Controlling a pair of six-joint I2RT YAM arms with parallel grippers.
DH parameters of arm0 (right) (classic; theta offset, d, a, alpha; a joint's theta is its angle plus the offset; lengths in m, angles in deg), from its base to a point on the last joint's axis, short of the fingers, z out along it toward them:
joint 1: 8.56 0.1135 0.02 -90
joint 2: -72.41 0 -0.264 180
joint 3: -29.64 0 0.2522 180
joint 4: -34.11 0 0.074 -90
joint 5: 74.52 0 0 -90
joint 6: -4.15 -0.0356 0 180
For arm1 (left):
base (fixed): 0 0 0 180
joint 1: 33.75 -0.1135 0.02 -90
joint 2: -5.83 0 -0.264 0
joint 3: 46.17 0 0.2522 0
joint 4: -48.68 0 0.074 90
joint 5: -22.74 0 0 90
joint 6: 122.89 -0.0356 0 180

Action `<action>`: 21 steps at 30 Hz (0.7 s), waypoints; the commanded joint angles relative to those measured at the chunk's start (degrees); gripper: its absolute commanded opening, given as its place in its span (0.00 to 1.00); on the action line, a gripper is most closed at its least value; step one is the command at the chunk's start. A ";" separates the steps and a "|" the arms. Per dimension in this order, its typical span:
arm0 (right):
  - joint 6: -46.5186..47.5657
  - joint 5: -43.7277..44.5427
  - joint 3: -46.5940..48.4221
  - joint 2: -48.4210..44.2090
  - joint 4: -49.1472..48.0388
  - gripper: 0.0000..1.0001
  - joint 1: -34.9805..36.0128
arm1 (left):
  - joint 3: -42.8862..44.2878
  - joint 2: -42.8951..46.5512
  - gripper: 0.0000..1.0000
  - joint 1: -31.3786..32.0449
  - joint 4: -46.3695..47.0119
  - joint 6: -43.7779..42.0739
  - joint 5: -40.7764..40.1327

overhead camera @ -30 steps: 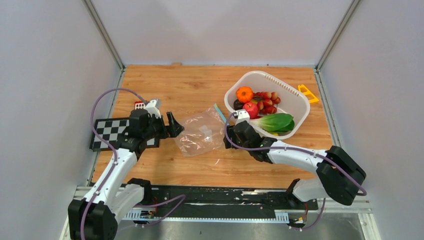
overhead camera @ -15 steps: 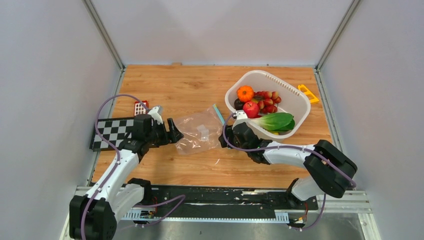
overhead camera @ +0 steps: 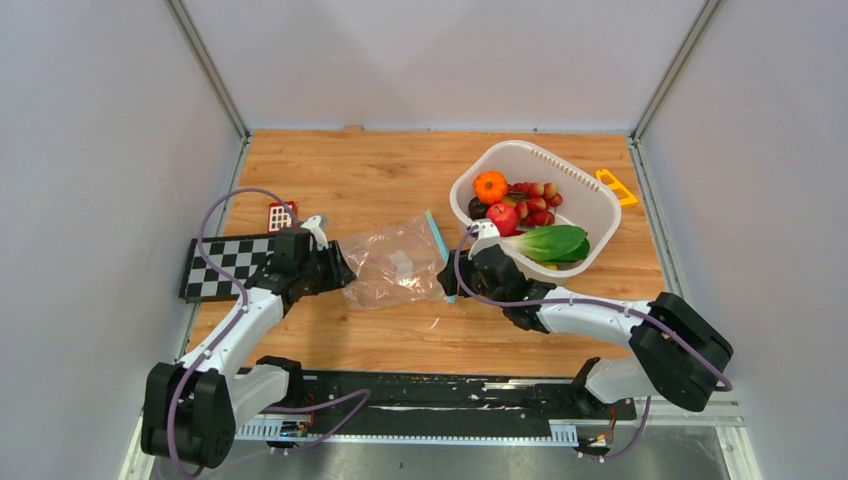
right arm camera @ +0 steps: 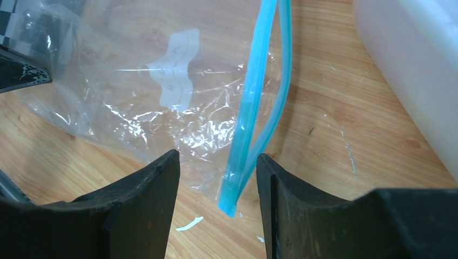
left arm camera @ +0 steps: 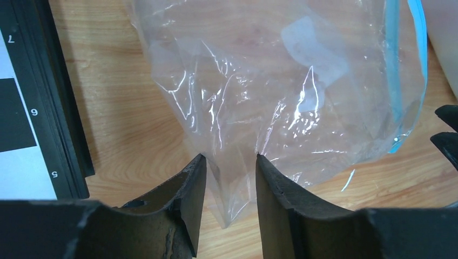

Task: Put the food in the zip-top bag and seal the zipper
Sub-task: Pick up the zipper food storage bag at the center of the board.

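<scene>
Zip-top bag (overhead camera: 395,262) mid-desk, zipper (overhead camera: 438,232) along its right side. Left gripper (overhead camera: 344,273) at bag's left corner, right gripper (overhead camera: 447,284) at zipper's near end. Basket (overhead camera: 600,205) holding food (overhead camera: 520,205) toward far-right corner. Checkerboard (overhead camera: 225,262) at left edge.
</scene>
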 commanded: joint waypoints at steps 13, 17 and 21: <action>-2.38 -5.74 1.86 6.02 -5.91 0.39 -0.50 | -0.17 -1.04 0.40 0.24 -0.65 -2.78 -2.54; -2.12 -6.30 1.46 4.38 -7.02 0.30 -0.52 | -0.20 -0.88 0.40 0.24 -0.70 -2.70 -2.38; -1.37 -5.86 2.01 2.59 -5.23 0.30 -0.48 | -0.04 -0.79 0.40 0.20 -0.38 -2.45 -2.08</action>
